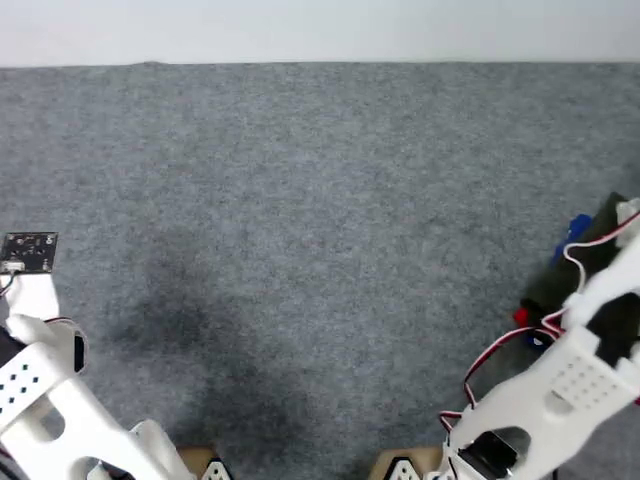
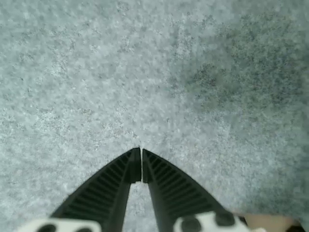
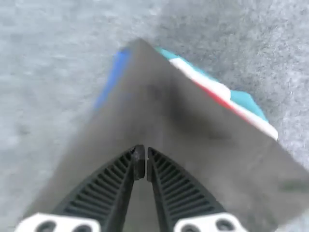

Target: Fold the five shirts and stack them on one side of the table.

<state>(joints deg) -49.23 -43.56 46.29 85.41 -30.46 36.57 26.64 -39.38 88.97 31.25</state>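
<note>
A stack of folded shirts (image 1: pixel 592 240) lies at the table's right edge, with blue, red and dark layers showing beside the right arm (image 1: pixel 575 375). In the right wrist view the top shirt is dark grey (image 3: pixel 193 130), and blue (image 3: pixel 113 77), teal, white and red (image 3: pixel 217 94) edges peek out beneath it. My right gripper (image 3: pixel 142 162) is shut, its tips resting low over the grey shirt; no fabric is pinched. My left gripper (image 2: pixel 141 162) is shut with nothing in it, above bare grey felt. The left arm (image 1: pixel 45 400) sits at the near left corner.
Grey felt (image 1: pixel 320 220) covers the whole table up to a white wall (image 1: pixel 320 30) at the back. A small circuit board (image 1: pixel 28 252) rides on the left arm. Both arm bases (image 1: pixel 400 465) stand at the near edge.
</note>
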